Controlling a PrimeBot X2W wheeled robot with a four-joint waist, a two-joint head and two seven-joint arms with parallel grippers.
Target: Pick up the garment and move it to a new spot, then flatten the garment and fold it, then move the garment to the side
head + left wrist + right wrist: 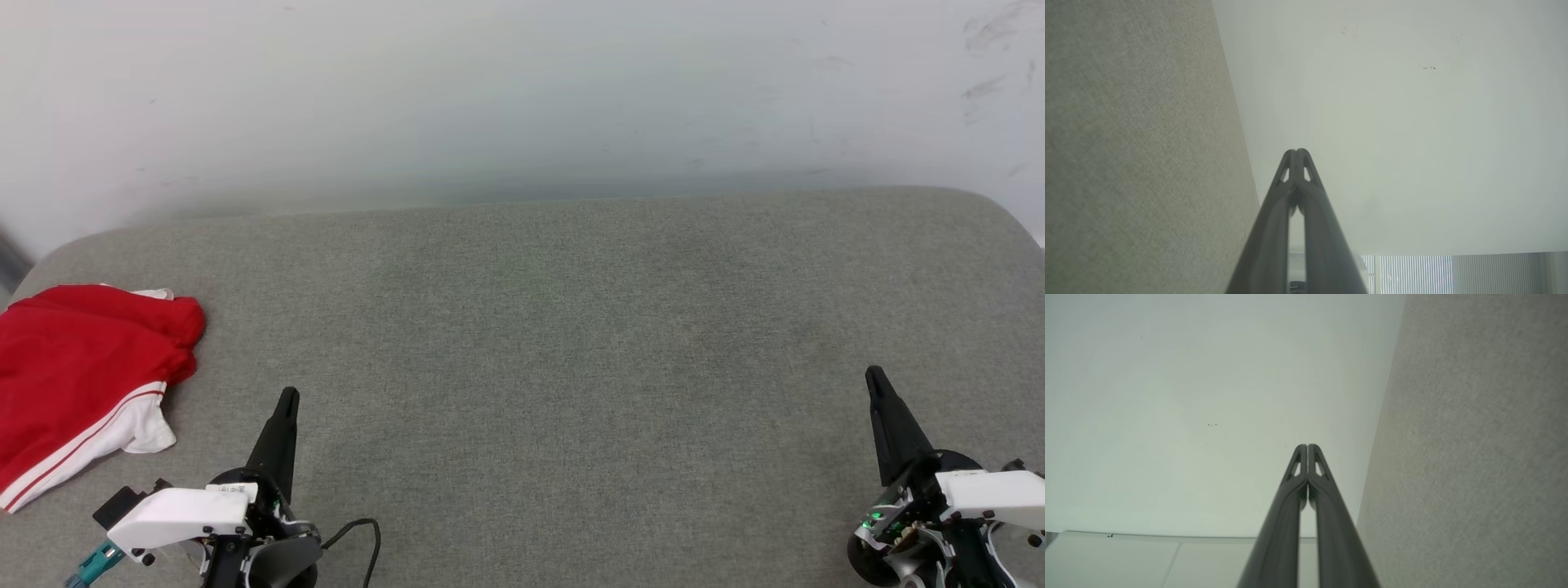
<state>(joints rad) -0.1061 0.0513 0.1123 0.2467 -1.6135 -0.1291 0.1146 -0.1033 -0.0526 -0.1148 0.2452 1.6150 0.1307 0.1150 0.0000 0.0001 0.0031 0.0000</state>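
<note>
1. Head view: garment point(77, 376) crumpled at left edge of grey cushion point(571, 327), near left gripper point(287, 400), not touching; right gripper point(873, 377) well apart.
2. Left wrist view: fingers point(1274, 228) clenched together, empty.
3. Right wrist view: fingers point(1282, 522) clenched together, grasping nothing.

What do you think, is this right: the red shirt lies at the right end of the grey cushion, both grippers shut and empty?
Not quite: the head view shows the garment at the left end of the cushion, not the right. The left gripper and right gripper are indeed shut and empty.
</note>
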